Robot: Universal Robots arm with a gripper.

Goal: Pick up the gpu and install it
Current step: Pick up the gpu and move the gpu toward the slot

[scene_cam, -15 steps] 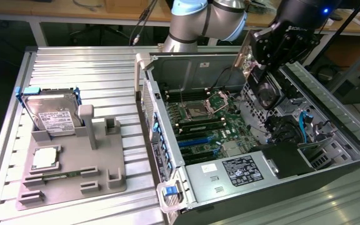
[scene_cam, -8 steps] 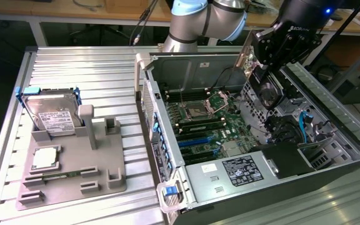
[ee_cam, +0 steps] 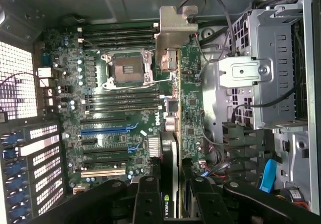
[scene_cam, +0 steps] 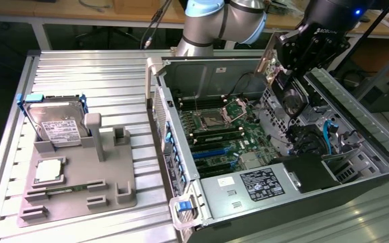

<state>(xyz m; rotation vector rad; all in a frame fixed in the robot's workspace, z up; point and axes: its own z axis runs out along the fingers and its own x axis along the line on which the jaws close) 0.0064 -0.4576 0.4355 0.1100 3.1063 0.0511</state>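
One gpu (ee_cam: 171, 133), seen edge-on as a thin card with a black cooler and a silver bracket (ee_cam: 175, 30) at one end, hangs above the motherboard (ee_cam: 115, 113) of the open case (scene_cam: 211, 71), clamped between the gripper's (ee_cam: 171, 199) fingers.

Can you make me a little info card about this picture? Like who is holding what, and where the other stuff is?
holder: gripper, jaws shut on the gpu
gpu place: in the air over the motherboard, not yet in a slot
computer case: open, side panel off
grey tray: on the exterior view's left of the case
hard drive: standing upright in the tray
CPU chip: lying flat in the tray
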